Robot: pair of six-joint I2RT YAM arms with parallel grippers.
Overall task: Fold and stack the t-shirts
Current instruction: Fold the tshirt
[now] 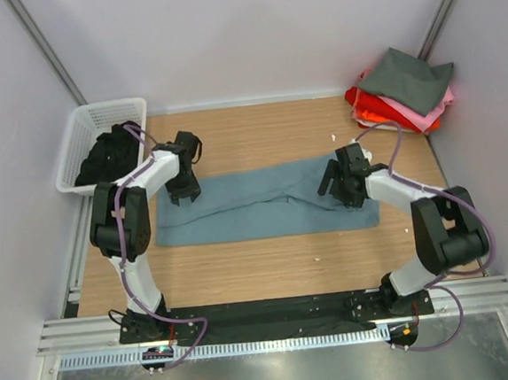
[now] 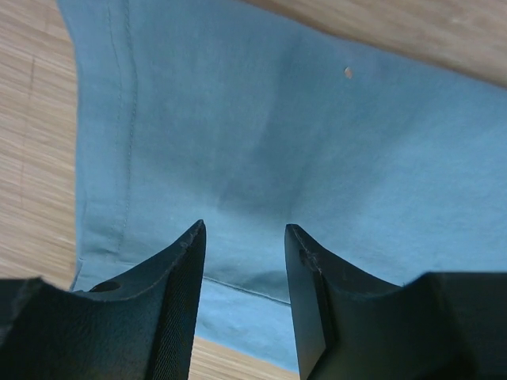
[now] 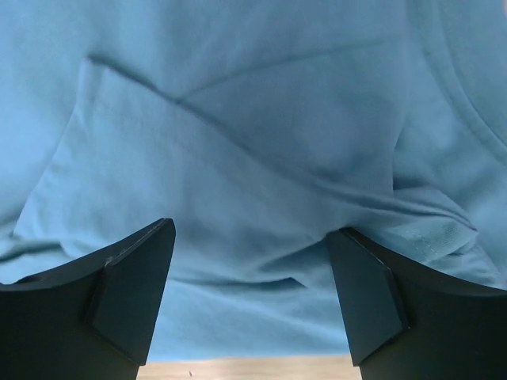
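Note:
A dusty blue-grey t-shirt (image 1: 265, 209) lies folded into a long strip across the middle of the table. My left gripper (image 1: 183, 189) is open just above its left end; the left wrist view shows the hemmed cloth (image 2: 261, 134) between the spread fingers. My right gripper (image 1: 341, 187) is open over its right end, low on the creased cloth (image 3: 238, 158). A stack of folded t-shirts, dark grey (image 1: 409, 79) on top of pink (image 1: 430, 114) and red (image 1: 376, 105), sits at the back right corner. A black t-shirt (image 1: 109, 156) lies in the basket.
A white plastic lattice basket (image 1: 76, 139) stands at the back left corner, next to my left arm. White walls close in the table on three sides. Bare wood (image 1: 269, 264) shows in front of the shirt.

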